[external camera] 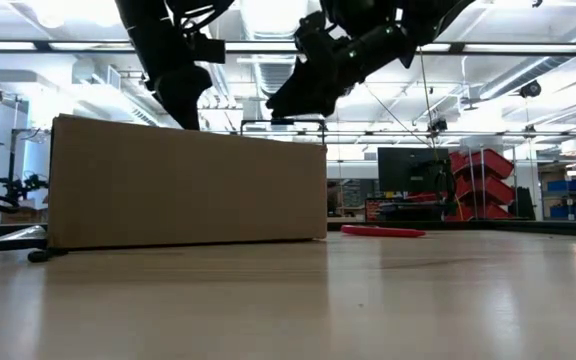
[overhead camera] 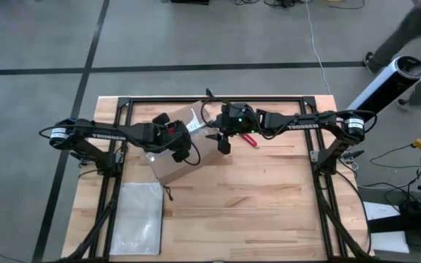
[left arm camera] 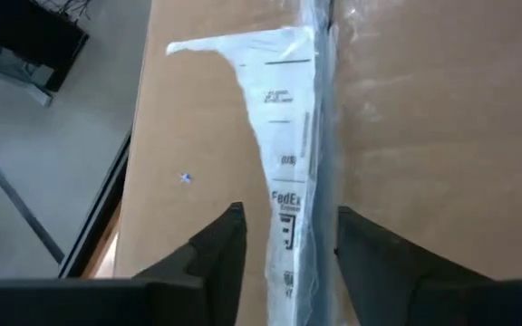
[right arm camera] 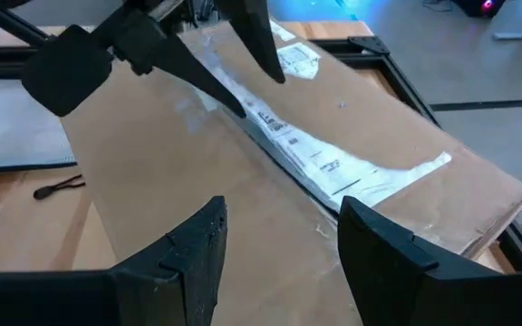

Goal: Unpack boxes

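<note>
The brown cardboard box rests with its bottom flat on the wooden table, left of the middle. A clear-taped seam with a white label runs along its top. My left gripper is open, slanting down over that seam, one finger on each side of the label strip; it also shows in the right wrist view. My right gripper is open above the box's right end, with nothing between its fingers. In the low view the box hides my left gripper's fingertips. My left gripper's fingertips stand right at the taped seam on the box's top, coming from above and slanting down. Whether they touch the tape or the cardboard, I cannot tell.
A red utility knife lies on the table just right of the box. A flat translucent pouch lies near the front left, with a small black cord beside it. Black frame rails run along both sides. Open table lies front right.
</note>
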